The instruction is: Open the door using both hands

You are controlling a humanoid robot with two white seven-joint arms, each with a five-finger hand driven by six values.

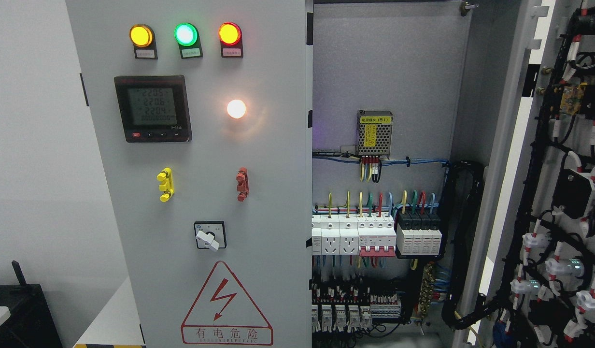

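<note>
A: Looking at a grey electrical cabinet (389, 72), right door (563, 193) swinging wide open at the picture's right, inner face showing black cable looms and white connectors.

B: Left door (196, 193) standing closed, or nearly so, filling the middle left. Glowing along its top: a yellow lamp (141, 35), a green lamp (186, 34), a red lamp (229, 33). Shining below them, a white lamp (236, 108).

A: Showing lit digits beside that, a black panel meter (152, 108). Sitting lower, a yellow handle (165, 184) and a red handle (242, 184), well apart. Under those, a rotary switch (210, 235) with its white knob tilting.

B: Marking the door's foot, a red warning triangle (226, 304) with a lightning bolt.

A: Inside, hanging on the back plate, a perforated power supply (374, 127). Running beneath it, a row of white breakers (353, 234) with coloured wires rising from the tops.

B: Robot hands? Not appearing anywhere; neither arm entering from either side, so nothing to tell about fingers.

A: Sitting at the lower left corner, a black object (17, 304), too dark for identifying.
</note>
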